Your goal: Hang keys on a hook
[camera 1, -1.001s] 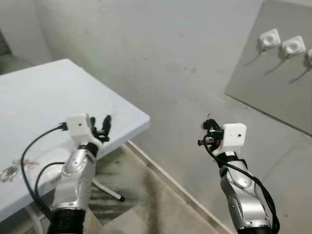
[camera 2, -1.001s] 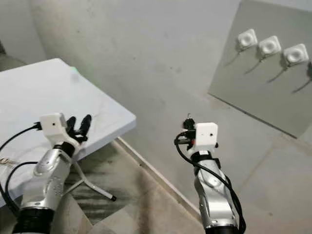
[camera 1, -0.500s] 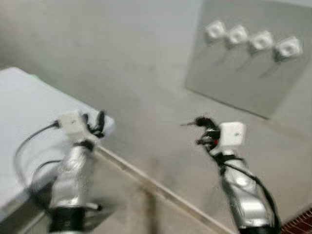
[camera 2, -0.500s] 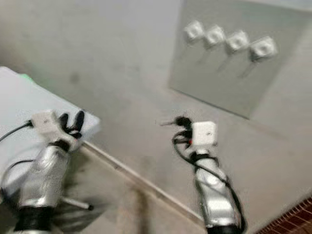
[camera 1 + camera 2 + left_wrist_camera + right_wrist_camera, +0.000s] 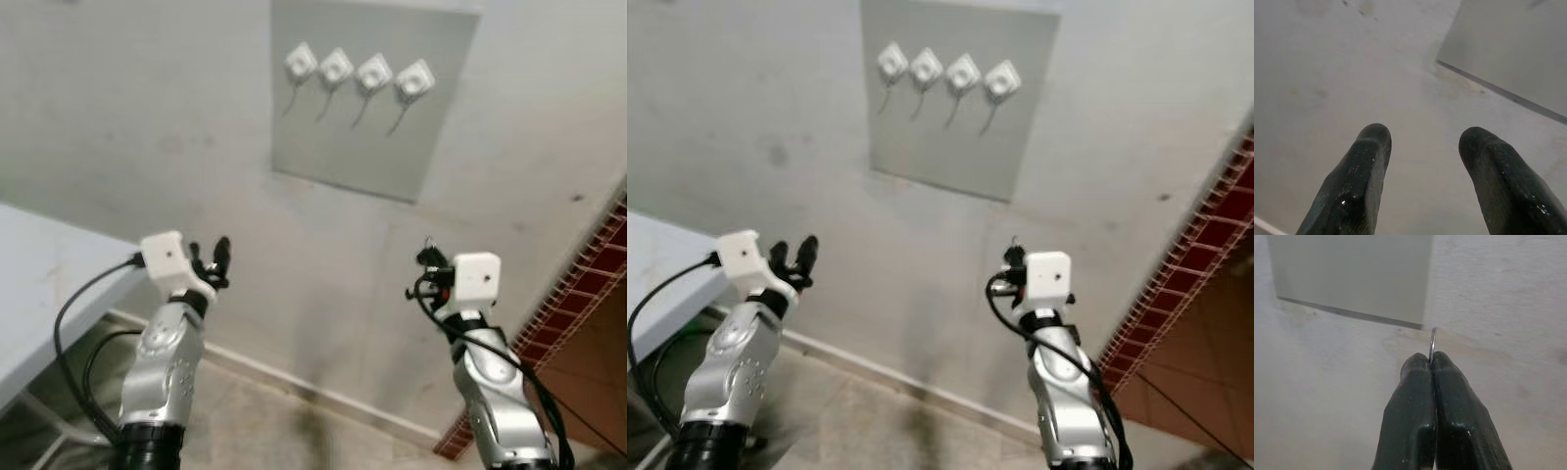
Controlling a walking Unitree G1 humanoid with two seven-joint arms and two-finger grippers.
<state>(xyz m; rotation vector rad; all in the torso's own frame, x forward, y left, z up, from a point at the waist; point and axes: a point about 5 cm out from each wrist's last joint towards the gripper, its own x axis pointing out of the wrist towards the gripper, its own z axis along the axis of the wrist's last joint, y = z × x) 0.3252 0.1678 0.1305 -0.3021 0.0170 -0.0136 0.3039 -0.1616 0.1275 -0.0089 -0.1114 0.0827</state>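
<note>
A grey panel on the wall carries a row of several white hooks, each with a thin metal prong hanging down. My right gripper is raised in front of the wall, below and to the right of the panel. In the right wrist view its fingers are shut on a thin metal key ring that sticks out past the tips; the keys themselves are hidden. My left gripper is held up at the same height, open and empty, with its two fingers spread apart.
A white table reaches in from the left edge, beside my left arm. A red brick wall runs down the right side. A pale skirting strip meets the floor at the foot of the wall.
The camera has swung right: the table slid off to the left and the hook panel now sits centred above. Both arms keep their posture, and the blur has gone.
</note>
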